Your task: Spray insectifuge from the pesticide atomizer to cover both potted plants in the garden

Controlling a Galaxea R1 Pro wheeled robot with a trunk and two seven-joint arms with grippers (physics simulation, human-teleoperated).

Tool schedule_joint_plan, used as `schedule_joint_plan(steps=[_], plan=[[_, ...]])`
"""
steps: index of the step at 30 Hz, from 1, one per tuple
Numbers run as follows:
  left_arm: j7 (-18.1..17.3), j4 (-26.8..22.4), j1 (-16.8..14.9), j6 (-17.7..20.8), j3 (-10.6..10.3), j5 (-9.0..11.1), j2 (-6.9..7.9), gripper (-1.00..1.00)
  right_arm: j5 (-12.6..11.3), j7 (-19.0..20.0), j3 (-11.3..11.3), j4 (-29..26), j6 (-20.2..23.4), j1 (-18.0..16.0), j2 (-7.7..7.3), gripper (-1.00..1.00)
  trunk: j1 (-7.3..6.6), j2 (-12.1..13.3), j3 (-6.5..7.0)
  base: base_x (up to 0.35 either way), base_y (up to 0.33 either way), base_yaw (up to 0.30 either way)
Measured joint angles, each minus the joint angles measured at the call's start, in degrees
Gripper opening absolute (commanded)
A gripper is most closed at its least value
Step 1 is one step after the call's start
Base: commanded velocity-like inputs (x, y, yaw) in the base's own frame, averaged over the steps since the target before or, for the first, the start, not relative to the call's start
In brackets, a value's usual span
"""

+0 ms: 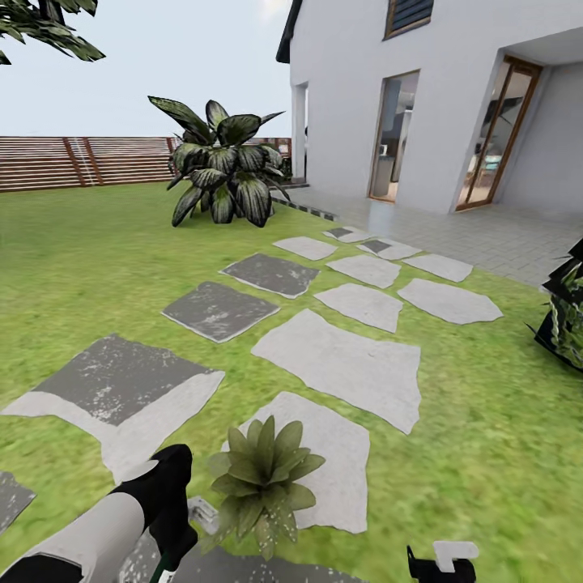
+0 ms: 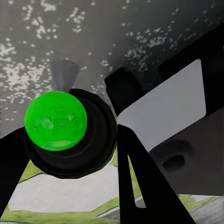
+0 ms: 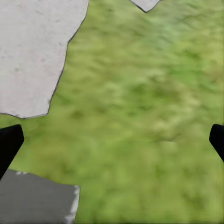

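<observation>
1. Head view: low green rosette potted plant (image 1: 263,474) sits on a pale flat stepping stone (image 1: 324,453), just ahead of the black-and-white left gripper (image 1: 174,530), which looks brought in close for spraying. Green lawn (image 1: 89,251), slatted brown fence (image 1: 73,160) and white house (image 1: 356,89) lie beyond.
2. Left wrist: black fingers (image 2: 140,182) pinch the green-topped, grey-nozzled pesticide atomizer (image 2: 56,121) above speckled paving (image 2: 116,32).
3. Right wrist: right gripper (image 3: 112,140), tips spread wide, holds nothing, hanging idle over grass.
</observation>
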Motion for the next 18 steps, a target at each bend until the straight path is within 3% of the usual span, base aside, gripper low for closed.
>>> schedule_joint_plan(steps=[6, 11, 18], plan=[[0.1, 0.1, 0.1, 0.0, 0.0, -0.1, 0.12, -1.0, 0.0, 0.0, 0.0, 0.0, 0.0, 0.0, -0.07, 1.0, -0.01, 0.0, 0.0, -0.08, 0.082, 0.0], [0.8, -0.3, 2.0, 0.0, 0.0, -0.1, 0.62, -1.0, 0.0, 0.0, 0.0, 0.0, 0.0, 0.0, -0.09, 1.0, -0.02, 0.0, 0.0, 0.008, 0.012, 0.0], [4.4, -3.5, 2.3, 0.1, 0.5, 0.0, -0.07, -1.0, 0.0, 0.0, 0.0, 0.0, 0.0, 0.0, -0.01, 1.0, -0.04, 0.0, 0.0, 0.19, 0.169, -0.029]])
